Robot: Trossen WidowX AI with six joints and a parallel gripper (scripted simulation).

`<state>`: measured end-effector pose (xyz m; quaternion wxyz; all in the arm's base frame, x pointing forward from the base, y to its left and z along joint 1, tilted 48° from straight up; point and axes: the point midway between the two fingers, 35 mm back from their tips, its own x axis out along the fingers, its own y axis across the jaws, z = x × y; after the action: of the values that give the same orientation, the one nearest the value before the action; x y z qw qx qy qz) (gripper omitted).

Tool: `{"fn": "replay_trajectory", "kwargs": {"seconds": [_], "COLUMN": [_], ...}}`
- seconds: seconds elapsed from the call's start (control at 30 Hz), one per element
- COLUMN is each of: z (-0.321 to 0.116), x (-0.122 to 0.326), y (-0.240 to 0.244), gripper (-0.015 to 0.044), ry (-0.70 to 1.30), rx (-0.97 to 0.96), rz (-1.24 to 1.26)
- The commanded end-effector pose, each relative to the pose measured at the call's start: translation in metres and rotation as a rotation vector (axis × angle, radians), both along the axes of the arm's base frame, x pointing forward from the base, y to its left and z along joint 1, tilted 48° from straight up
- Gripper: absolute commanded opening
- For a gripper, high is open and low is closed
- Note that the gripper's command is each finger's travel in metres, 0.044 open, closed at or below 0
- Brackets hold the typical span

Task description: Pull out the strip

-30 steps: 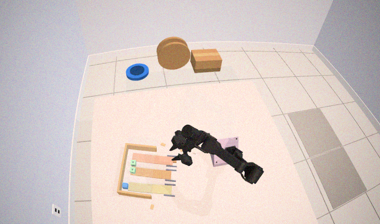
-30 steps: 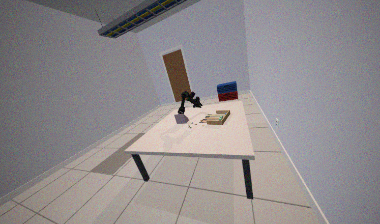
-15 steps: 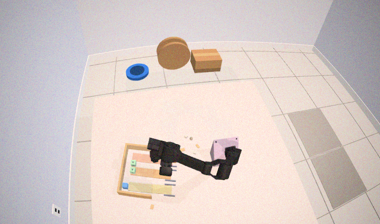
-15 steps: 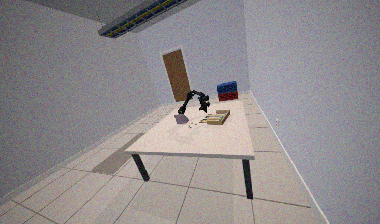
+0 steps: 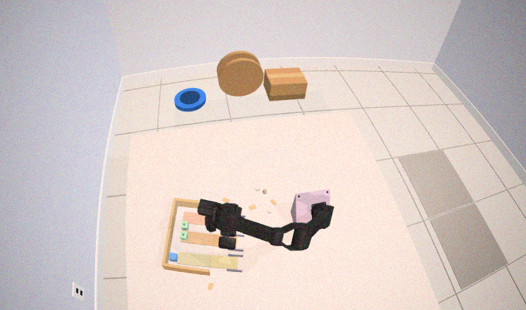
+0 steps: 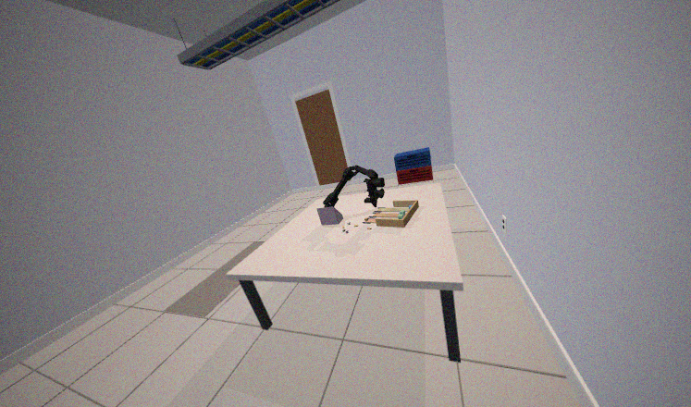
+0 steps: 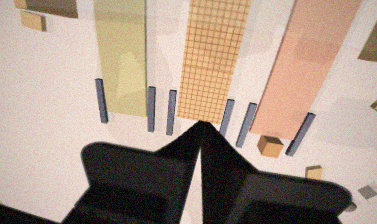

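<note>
My gripper is shut with nothing between its fingertips. It points down above the near end of the orange grid-patterned strip. One green cube with a dark mark is at that strip's far end. A second green cube with a dark mark is just beside it, near the salmon strip; whether it rests on that strip is unclear. A blue cube is at the far end of the yellow strip. The wrist view shows no cubes on the strips.
A wooden wall surrounds the strips on three sides. Short dark rails flank the strips' near ends. A small orange block sits at the salmon strip's near end. Small blocks are scattered around. A lilac wedge stands by the arm's base.
</note>
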<state>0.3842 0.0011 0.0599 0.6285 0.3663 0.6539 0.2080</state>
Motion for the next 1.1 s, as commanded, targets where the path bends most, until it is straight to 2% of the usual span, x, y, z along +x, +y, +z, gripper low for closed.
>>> {"fn": "replay_trajectory", "kwargs": {"seconds": [0.0,1.07], "z": [-0.006,-0.038], "x": [-0.001,0.002], "y": [0.006,0.047], "gripper": [0.0000,0.0000], "ry": [0.013,0.012], "rx": [0.001,0.005], "rz": [0.000,0.000]}}
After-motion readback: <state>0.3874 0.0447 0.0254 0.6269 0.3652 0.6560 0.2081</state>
